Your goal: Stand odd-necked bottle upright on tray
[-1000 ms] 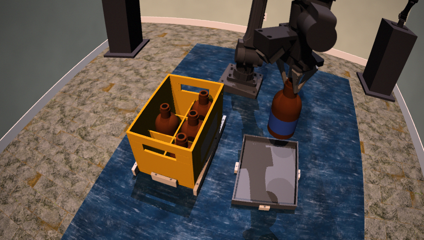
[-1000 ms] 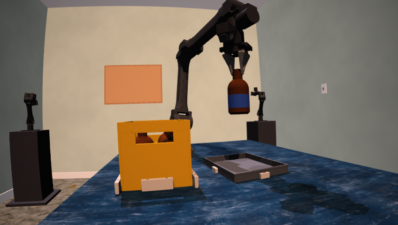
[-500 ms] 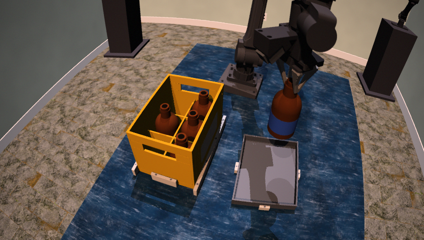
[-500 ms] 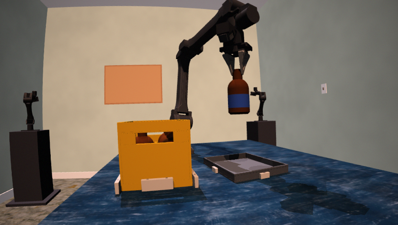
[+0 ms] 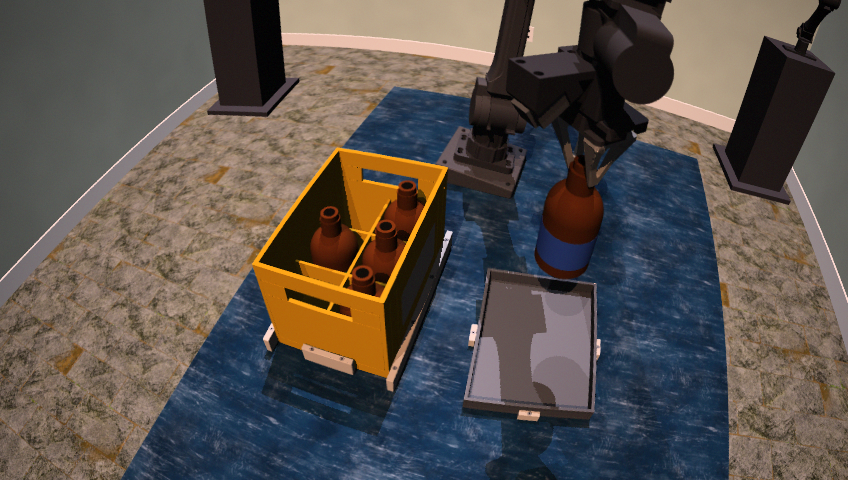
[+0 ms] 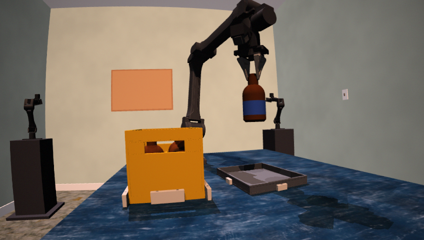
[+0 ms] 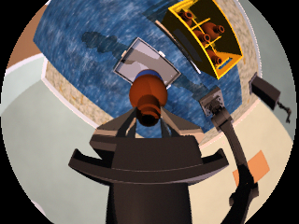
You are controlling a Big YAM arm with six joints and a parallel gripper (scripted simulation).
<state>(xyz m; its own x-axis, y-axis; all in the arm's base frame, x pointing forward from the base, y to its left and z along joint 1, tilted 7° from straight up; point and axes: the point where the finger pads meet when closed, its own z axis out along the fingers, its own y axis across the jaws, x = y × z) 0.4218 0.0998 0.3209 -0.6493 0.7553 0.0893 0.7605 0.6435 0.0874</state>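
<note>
Brown bottle hung by its neck above the blue table

In the top view, looking left to right, I first had the yellow crate (image 5: 321, 325) (image 6: 166, 175) (image 7: 229, 68) standing at the left on the blue table (image 5: 654, 356) (image 6: 238, 220) (image 7: 103, 23). Four brown bottles stood inside: one in the left row, and three in the right row, at its near, middle and far places. Pale blocks (image 5: 328, 358) (image 6: 167, 196) sat around the crate's foot.

Between crate and tray, at the far side, the dark arm (image 6: 194, 89) (image 7: 235, 145) rose from its base.

Farther right lay the gray tray (image 5: 529, 406) (image 6: 275, 186) (image 7: 149, 57), with no bottle standing on it. Beyond its far edge, raised above the table and apart from the tray, hung the blue-labeled bottle (image 5: 572, 220) (image 6: 253, 98) (image 7: 149, 93), upright in the exterior view. My claw (image 5: 584, 172) (image 6: 252, 77) (image 7: 148, 110) was clamped on its neck, fingers on either side. I could not tell whether that neck differed in thickness from the other four.
</note>
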